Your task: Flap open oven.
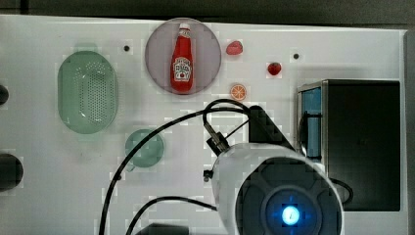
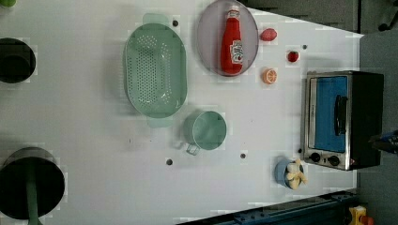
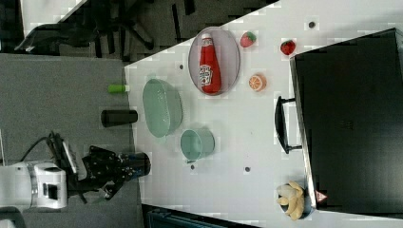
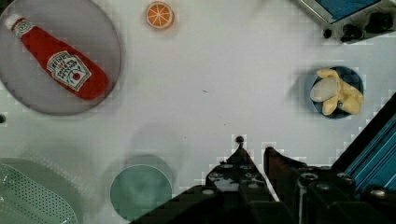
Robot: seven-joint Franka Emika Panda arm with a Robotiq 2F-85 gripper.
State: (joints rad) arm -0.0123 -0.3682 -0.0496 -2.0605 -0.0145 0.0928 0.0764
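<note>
The oven (image 2: 342, 119) sat at the left view's right edge of the white worktop (image 2: 94, 140). Its blue glass door was shut and the dark bar handle (image 2: 340, 115) faced the open worktop. Your claw (image 3: 124, 170) hung high above the middle of the worktop, well apart from the oven. The claw was nearly shut; it carried nothing.

You had the whole approach left, and that looked like the main risk. A low path across the worktop could have clipped the green cup (image 2: 205, 130), which stood on the claw's other side, away from the door. The handle was a thin bar, so a poorly centred grip might have slipped off as the door swung. The blue bowl (image 2: 287, 172) stood just beside the oven's knob end, and a dropping door or passing wrist might have knocked it.

- **Blue bowl:** held pale yellow and white pieces, likely toy food.
- **Grey plate (image 2: 206, 42):** held a red ketchup bottle (image 2: 232, 42) lying flat.
- **Green colander (image 2: 155, 70):** empty.
- **Green cup:** empty.
</note>
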